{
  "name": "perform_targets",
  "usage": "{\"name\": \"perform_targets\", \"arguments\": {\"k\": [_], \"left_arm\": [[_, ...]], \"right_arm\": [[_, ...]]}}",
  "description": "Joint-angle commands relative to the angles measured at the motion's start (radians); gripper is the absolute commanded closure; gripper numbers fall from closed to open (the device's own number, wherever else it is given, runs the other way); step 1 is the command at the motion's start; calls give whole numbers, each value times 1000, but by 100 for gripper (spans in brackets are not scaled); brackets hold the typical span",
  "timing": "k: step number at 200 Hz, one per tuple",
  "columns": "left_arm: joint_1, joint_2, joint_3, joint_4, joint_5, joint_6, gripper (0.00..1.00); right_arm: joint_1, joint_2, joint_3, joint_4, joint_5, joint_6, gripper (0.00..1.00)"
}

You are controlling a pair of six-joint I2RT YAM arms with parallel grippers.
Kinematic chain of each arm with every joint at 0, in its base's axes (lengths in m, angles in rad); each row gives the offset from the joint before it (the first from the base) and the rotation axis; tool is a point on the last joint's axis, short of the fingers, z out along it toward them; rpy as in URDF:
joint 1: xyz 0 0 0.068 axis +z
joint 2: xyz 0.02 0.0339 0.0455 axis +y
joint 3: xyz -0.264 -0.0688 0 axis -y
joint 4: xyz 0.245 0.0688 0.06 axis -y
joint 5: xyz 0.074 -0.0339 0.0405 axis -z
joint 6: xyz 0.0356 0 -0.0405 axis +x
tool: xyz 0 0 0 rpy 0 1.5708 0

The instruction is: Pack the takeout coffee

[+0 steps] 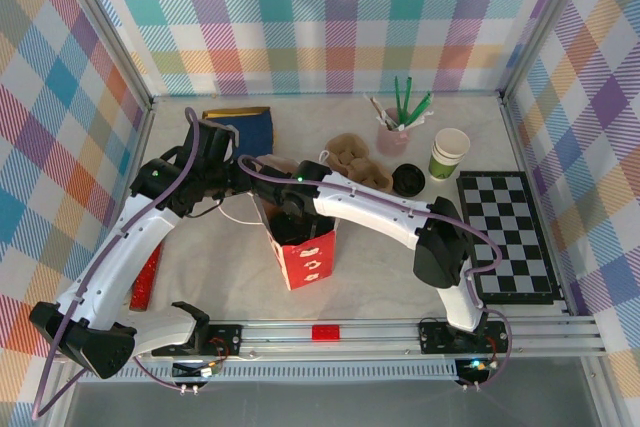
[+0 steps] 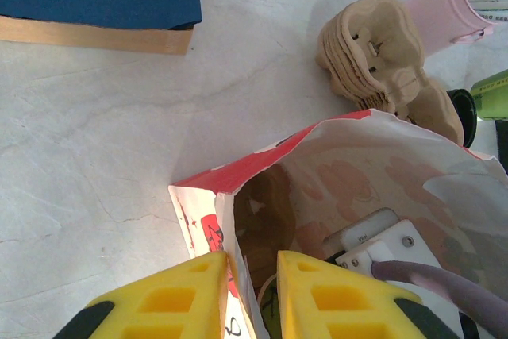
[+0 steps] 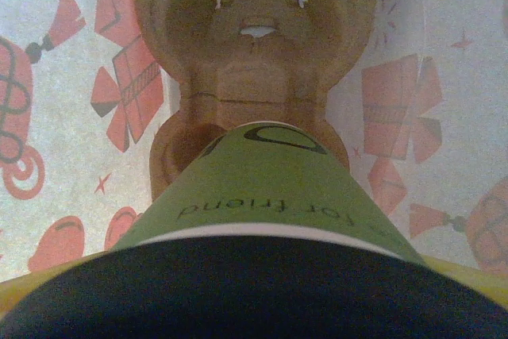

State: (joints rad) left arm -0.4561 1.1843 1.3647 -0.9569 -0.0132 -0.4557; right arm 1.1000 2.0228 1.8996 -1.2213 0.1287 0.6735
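The red bag [image 1: 305,257] stands upright mid-table with its mouth open. My left gripper [image 2: 252,258] is shut on the bag's left rim wall [image 2: 230,220], one yellow finger on each side. My right arm [image 1: 360,202] reaches down into the bag. Inside, the takeout coffee [image 3: 270,188], green with a black lid [image 3: 238,291], sits between the jaws of my right gripper [image 3: 254,303]. Its base is in a pocket of a brown cardboard carrier [image 3: 246,61] on the bag's floor. The lid hides most of my right fingers.
Behind the bag are a stack of cardboard carriers [image 1: 360,159], a pink holder of straws [image 1: 392,132], a loose black lid [image 1: 408,179] and a lidless cup stack [image 1: 449,154]. A checkered mat [image 1: 510,237] lies right, a blue box [image 1: 240,127] back left.
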Motion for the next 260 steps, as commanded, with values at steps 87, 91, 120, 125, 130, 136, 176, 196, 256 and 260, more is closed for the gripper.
{"name": "perform_targets", "arguments": {"k": [87, 91, 120, 125, 130, 136, 176, 196, 256, 260], "left_arm": [[-4, -26, 1, 41, -9, -14, 76], [-4, -26, 1, 41, -10, -13, 76], [-4, -26, 0, 41, -12, -14, 76], [-4, -26, 1, 41, -14, -14, 76], [-4, -26, 1, 41, -13, -14, 76], [-4, -26, 1, 41, -13, -14, 76], [-4, -25, -3, 44, -16, -16, 76], [-4, -25, -6, 47, -15, -17, 76], [-4, -26, -9, 53, -18, -18, 76], [-4, -27, -9, 52, -18, -18, 76]], "right_arm": [[12, 11, -4, -22, -11, 11, 65], [13, 11, -4, -21, -12, 11, 65], [12, 11, -10, -15, -14, 12, 65], [12, 11, -9, -14, -14, 11, 65], [12, 10, -10, -14, -14, 12, 65], [13, 9, -10, -14, -14, 11, 65], [14, 13, -12, -9, -24, 12, 65], [15, 11, -14, -4, -34, 8, 65], [25, 19, -7, -6, -52, 4, 65], [24, 19, -7, -6, -55, 4, 65]]}}
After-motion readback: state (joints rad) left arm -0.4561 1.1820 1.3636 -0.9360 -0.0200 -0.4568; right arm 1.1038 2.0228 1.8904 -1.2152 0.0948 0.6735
